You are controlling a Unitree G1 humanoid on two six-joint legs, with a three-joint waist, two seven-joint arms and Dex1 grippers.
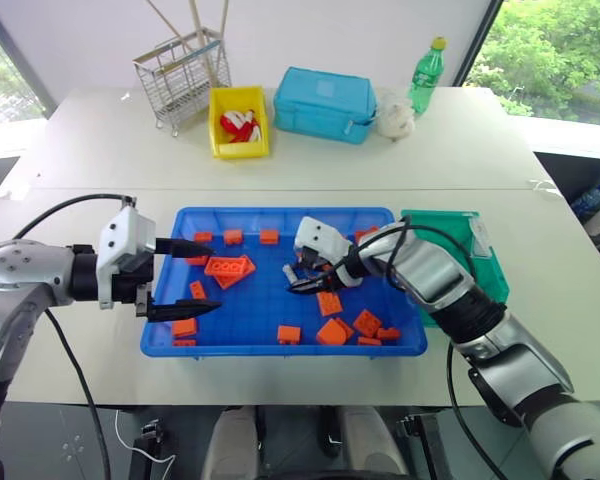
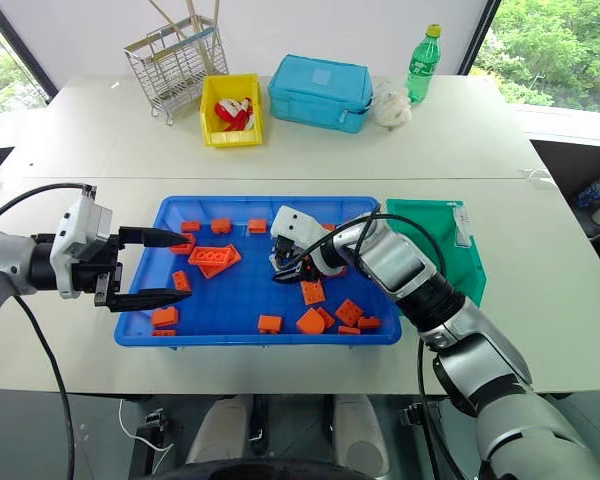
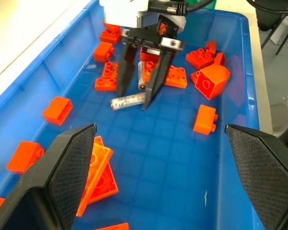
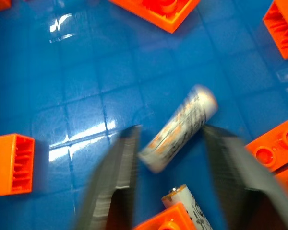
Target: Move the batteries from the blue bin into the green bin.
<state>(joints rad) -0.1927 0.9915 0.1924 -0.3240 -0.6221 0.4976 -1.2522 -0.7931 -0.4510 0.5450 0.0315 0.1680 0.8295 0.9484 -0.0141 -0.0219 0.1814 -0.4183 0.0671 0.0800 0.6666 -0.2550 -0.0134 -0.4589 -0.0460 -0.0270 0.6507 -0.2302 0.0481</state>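
Observation:
The blue bin (image 1: 280, 350) lies in front of me with orange bricks scattered over its grid floor. My right gripper (image 1: 298, 280) reaches down into its middle and is closing on a silvery battery (image 4: 180, 129), which lies slantwise on the bin floor with a finger on each side. A second battery (image 4: 185, 201) rests just behind it, between the fingers and nearer the palm. My left gripper (image 1: 212, 275) hangs open and holds nothing over the bin's left end, pointing toward the right gripper. The green bin (image 1: 480, 265) sits against the blue bin's right side.
Orange bricks (image 1: 230, 267) lie close around the right gripper. At the back of the white table stand a wire rack (image 1: 183, 72), a yellow bin (image 1: 238, 122), a light blue case (image 1: 325, 103) and a green bottle (image 1: 427, 72).

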